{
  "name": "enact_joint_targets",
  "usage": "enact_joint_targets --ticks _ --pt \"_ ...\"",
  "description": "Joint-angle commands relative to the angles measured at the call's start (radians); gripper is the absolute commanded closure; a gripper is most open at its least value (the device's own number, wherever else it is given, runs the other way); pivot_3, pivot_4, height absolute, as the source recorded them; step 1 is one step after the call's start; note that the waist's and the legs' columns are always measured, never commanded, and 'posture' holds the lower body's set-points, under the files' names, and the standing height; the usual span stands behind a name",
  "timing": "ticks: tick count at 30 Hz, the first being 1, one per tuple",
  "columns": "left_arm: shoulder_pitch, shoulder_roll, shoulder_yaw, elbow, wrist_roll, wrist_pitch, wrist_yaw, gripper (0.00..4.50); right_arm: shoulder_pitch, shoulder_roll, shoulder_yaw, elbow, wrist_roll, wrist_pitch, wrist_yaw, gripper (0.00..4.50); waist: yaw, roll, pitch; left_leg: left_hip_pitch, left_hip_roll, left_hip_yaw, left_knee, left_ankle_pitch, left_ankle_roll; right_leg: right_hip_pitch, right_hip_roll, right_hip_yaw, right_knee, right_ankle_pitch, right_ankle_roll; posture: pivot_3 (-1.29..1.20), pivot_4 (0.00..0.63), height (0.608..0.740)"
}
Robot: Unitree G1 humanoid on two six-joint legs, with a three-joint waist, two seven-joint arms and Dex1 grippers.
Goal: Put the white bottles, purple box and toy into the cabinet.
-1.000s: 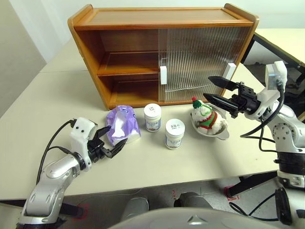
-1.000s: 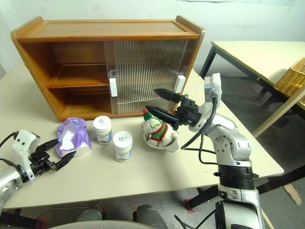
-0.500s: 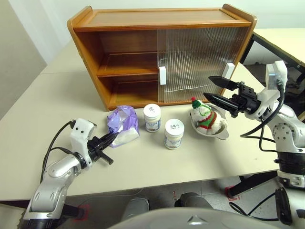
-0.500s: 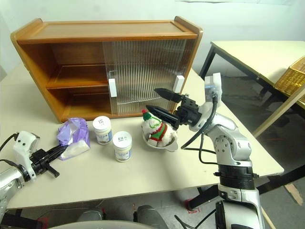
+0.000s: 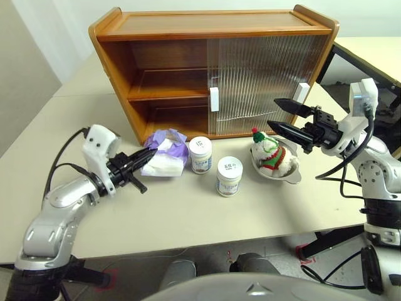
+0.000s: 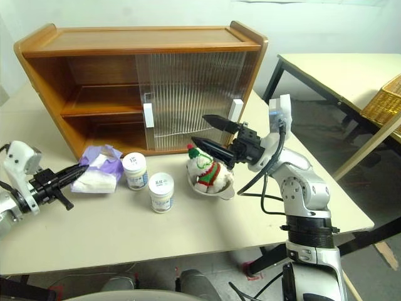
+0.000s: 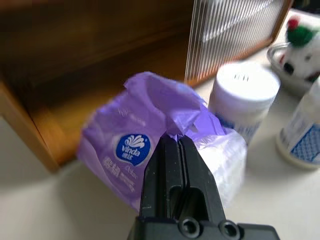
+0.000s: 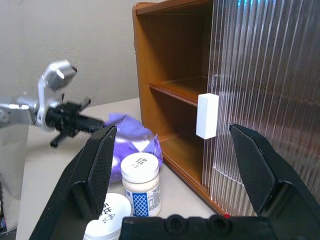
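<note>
My left gripper (image 5: 149, 160) is shut on the crumpled wrapping of the purple box (image 5: 166, 154), which hangs tilted just in front of the cabinet's (image 5: 188, 25) open left half. Two white bottles (image 5: 200, 154) (image 5: 229, 175) stand on the table to the right of the box. The toy (image 5: 268, 152) sits in a silver bowl further right. My right gripper (image 5: 272, 113) hovers open above the toy, pointing at the ribbed doors. In the left wrist view the shut fingers (image 7: 176, 165) pinch the purple box (image 7: 125, 150).
Both ribbed sliding doors (image 5: 263, 75) cover the cabinet's right half, and the two left shelves stand open. The silver bowl (image 5: 289, 176) lies near the table's right edge. A second table with a wicker basket (image 6: 385, 100) stands to the right.
My left gripper closed on the purple box's wrapping, then rose and carried it towards the cabinet's lower opening. The right arm, the bottles and the toy stayed put.
</note>
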Motion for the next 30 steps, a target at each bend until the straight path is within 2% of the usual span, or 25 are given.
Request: enact_joint_targets --ticks 1,6,17,23,30 --pt "-0.035 0.031 0.030 -0.036 -0.040 0.054 -0.003 4.48 -0.018 0.009 0.006 0.010 -0.003 -0.012 0.000 0.00 0.000 0.000 0.000 0.000 0.000 0.000 0.000 0.000 0.000 0.000 0.000 0.000 0.000 0.000 0.000 -0.03 0.000 0.740" --pt "-0.088 0.055 0.049 -0.041 -0.073 0.086 -0.003 4.48 -0.024 0.015 0.011 0.014 -0.005 -0.015 -0.001 0.00 0.000 0.000 0.000 0.000 0.000 0.000 0.000 0.000 0.000 0.000 0.000 0.000 0.000 0.000 0.000 -0.02 0.000 0.740" --pt "-0.176 0.042 0.066 -0.042 -0.151 0.085 0.003 4.48 -0.029 0.021 0.018 0.024 -0.013 -0.024 0.002 0.00 0.001 0.000 0.000 0.000 0.000 0.000 0.000 0.000 0.000 0.000 -0.001 0.000 0.000 0.003 -0.005 -0.03 0.000 0.740" --pt "-0.277 0.028 0.080 0.016 -0.186 0.082 0.018 4.48 -0.032 0.027 0.017 0.028 -0.015 -0.030 0.003 0.00 0.002 0.000 0.000 0.001 0.000 0.000 0.001 0.000 0.000 0.001 0.000 0.000 0.000 0.004 -0.003 -0.03 0.000 0.740" --pt "-0.310 0.022 0.098 0.130 -0.158 0.005 -0.004 4.48 -0.032 0.027 0.018 0.032 -0.016 -0.037 0.004 0.00 0.000 0.000 0.000 0.001 0.001 0.000 0.001 0.000 0.000 0.000 0.000 0.001 0.000 0.004 -0.002 -0.03 0.000 0.740"
